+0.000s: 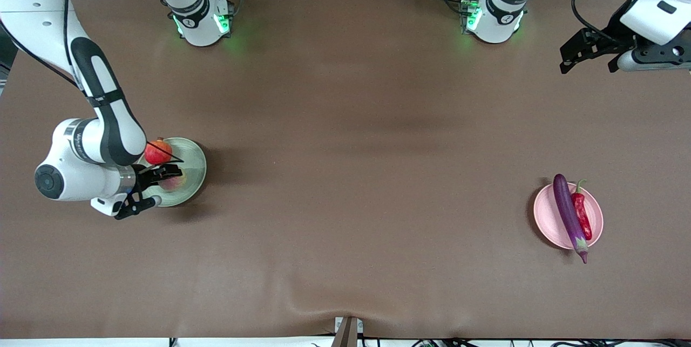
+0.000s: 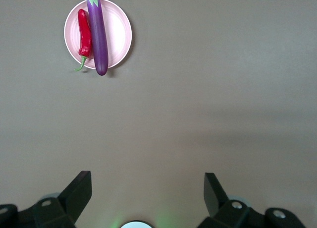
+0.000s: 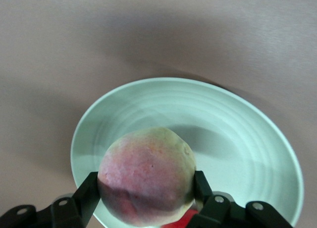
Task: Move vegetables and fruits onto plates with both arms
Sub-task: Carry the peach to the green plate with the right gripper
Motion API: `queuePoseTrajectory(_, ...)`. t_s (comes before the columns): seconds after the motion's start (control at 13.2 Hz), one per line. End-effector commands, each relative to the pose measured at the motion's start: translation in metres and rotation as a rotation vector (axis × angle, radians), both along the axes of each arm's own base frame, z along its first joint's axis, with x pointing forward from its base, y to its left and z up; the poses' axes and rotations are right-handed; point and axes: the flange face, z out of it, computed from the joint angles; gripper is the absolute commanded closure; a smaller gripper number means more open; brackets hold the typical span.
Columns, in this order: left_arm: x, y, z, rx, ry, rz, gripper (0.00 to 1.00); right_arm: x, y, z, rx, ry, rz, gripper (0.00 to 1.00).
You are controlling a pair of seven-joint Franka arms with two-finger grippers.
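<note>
My right gripper is shut on the tan-green fruit with a pink patch over the pale green plate at the right arm's end of the table. In the right wrist view the fingers clamp the fruit just above the plate. The red pomegranate-like fruit lies on that plate. The purple eggplant and the red chili lie side by side on the pale pink plate. My left gripper waits open and empty, high over the table near its base.
The left wrist view shows the pink plate with the eggplant and chili, and bare brown table between the open fingertips. The arm bases stand along the table's edge farthest from the front camera.
</note>
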Motion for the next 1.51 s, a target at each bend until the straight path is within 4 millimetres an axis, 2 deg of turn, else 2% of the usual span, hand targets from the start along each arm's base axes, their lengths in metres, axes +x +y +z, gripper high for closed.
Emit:
queuePoseTrajectory(0.0, -0.01, -0.006, 0.006, 0.05, -0.017, 0.003, 0.0, -0.009, -0.014, 0.002, 0.022, -0.021, 0.039, 0.99)
queuePoseTrajectory(0.08, -0.009, -0.007, 0.005, 0.051, -0.016, 0.0, 0.0, -0.01, -0.017, -0.002, 0.031, -0.017, 0.041, 0.37)
queuePoseTrajectory(0.15, -0.008, -0.003, 0.004, 0.049, -0.014, 0.005, 0.0, -0.01, -0.017, -0.004, 0.034, -0.015, 0.043, 0.0)
queuePoseTrajectory(0.38, -0.002, 0.01, 0.002, 0.046, -0.016, 0.016, 0.0, -0.008, -0.005, 0.008, 0.044, 0.008, 0.058, 0.0)
queuePoseTrajectory(0.53, 0.0, 0.013, 0.0, 0.047, -0.013, 0.019, 0.0, 0.002, 0.0, 0.034, 0.102, 0.04, 0.029, 0.0)
queuePoseTrajectory(0.76, 0.0, 0.016, -0.001, 0.048, -0.013, 0.024, 0.0, 0.032, 0.018, 0.099, 0.11, 0.007, 0.07, 0.0)
queuePoseTrajectory(0.98, 0.002, 0.016, 0.001, 0.047, -0.028, 0.022, 0.0, 0.05, 0.014, 0.154, 0.093, -0.078, 0.075, 0.0)
queuePoseTrajectory(1.06, 0.002, 0.016, 0.001, 0.047, -0.028, 0.022, 0.0, 0.056, 0.012, 0.183, 0.081, -0.094, 0.089, 0.0)
queuePoseTrajectory(1.13, 0.002, 0.016, 0.0, 0.047, -0.027, 0.022, 0.0, 0.059, 0.005, 0.209, 0.079, -0.101, 0.087, 0.0)
queuePoseTrajectory(1.21, 0.002, 0.016, 0.001, 0.047, -0.028, 0.022, 0.0, 0.061, 0.002, 0.224, 0.08, -0.115, 0.086, 0.0)
queuePoseTrajectory(1.29, 0.001, 0.016, 0.001, 0.045, -0.028, 0.022, 0.0, 0.059, 0.008, 0.233, 0.077, -0.115, 0.08, 0.0)
queuePoseTrajectory(1.36, 0.001, 0.016, 0.001, 0.045, -0.028, 0.022, 0.0, 0.052, 0.011, 0.26, 0.041, -0.125, -0.026, 0.0)
queuePoseTrajectory(1.44, 0.001, 0.016, 0.001, 0.045, -0.028, 0.02, 0.0, 0.044, 0.015, 0.275, 0.007, -0.096, -0.157, 0.0)
